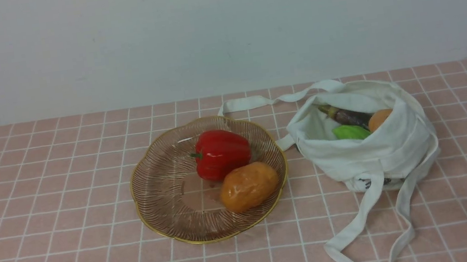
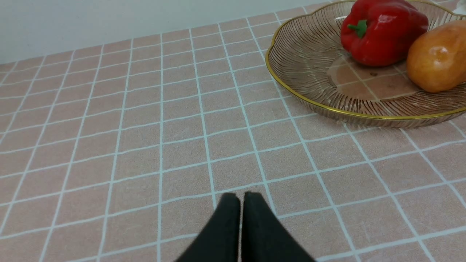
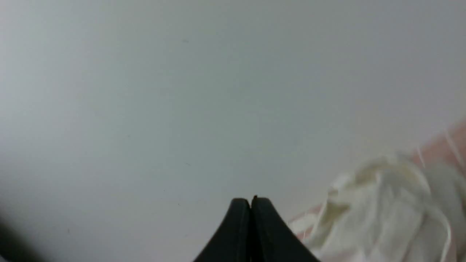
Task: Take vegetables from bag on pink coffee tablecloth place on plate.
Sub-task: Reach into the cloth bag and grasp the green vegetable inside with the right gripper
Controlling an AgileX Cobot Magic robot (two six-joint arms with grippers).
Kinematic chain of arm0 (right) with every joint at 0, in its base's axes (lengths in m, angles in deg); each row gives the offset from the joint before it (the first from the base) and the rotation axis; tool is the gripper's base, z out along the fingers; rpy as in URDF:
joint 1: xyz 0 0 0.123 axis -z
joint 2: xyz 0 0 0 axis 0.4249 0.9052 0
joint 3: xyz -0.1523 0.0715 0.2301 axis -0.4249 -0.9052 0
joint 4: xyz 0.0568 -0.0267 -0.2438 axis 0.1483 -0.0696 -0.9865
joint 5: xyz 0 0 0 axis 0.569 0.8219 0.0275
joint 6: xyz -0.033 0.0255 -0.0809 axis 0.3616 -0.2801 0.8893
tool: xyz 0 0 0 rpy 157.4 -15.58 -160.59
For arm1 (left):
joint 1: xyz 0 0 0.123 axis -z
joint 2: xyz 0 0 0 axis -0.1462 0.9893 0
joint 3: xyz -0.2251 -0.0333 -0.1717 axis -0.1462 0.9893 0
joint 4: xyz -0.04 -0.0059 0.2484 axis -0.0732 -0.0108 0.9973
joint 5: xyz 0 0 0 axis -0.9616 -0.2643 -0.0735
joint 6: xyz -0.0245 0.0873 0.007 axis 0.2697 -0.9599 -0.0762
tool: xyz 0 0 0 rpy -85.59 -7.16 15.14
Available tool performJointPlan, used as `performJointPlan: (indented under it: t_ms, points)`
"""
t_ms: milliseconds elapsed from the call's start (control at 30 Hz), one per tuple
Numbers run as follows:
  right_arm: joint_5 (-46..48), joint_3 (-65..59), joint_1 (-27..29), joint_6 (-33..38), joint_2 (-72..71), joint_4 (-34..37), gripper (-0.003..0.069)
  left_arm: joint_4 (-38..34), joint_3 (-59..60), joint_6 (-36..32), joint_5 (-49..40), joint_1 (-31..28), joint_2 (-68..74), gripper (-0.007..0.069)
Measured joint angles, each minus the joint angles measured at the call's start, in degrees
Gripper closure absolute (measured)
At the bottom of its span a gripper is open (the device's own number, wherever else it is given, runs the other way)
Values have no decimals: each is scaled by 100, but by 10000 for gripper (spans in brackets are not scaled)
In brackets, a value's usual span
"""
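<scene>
Vegetables (image 1: 350,124) in the front view: eggplant (image 1: 344,116), green gourd (image 1: 352,132) and a small orange one (image 1: 379,119) lie in the bag's (image 1: 380,152) open mouth, while red pepper (image 1: 222,153) and potato (image 1: 248,186) lie on the plate (image 1: 165,198) beside it. Left wrist view: my left gripper (image 2: 241,198), fingers pressed together, points low over the pink tablecloth (image 2: 145,127), with the plate ahead. Right wrist view: my right gripper (image 3: 251,202), pressed together and empty, faces the wall (image 3: 145,91), with the blurred bag alongside.
</scene>
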Motion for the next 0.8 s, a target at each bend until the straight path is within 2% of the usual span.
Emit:
performJointPlan:
  t_ms: [33,67,133,300,400,500,600,700,800]
  points:
    - [29,69,0,151,20,-78,674,0,0,0,0,0,0,629]
    - [334,691,0,620,306,-440,674,0,0,0,0,0,0,629]
    - [701,1218,0,882,774,-932,674,0,0,0,0,0,0,629]
    - [2103,2607,0,712,2644,-2215,671,0,0,0,0,0,0,629]
    - [2451,3163,0,593,3825,-2552,669,0,0,0,0,0,0,629]
    - [2454,3673,0,792,5016,-2478,661,0,0,0,0,0,0,629]
    - [2436,4229,-19,1379,6226,-1894,634,0,0,0,0,0,0,629]
    - [2391,4951,-315,1965,7493,-1262,575,0,0,0,0,0,0,629]
    - [2388,5682,-754,2277,8579,-1195,508,0,0,0,0,0,0,629]
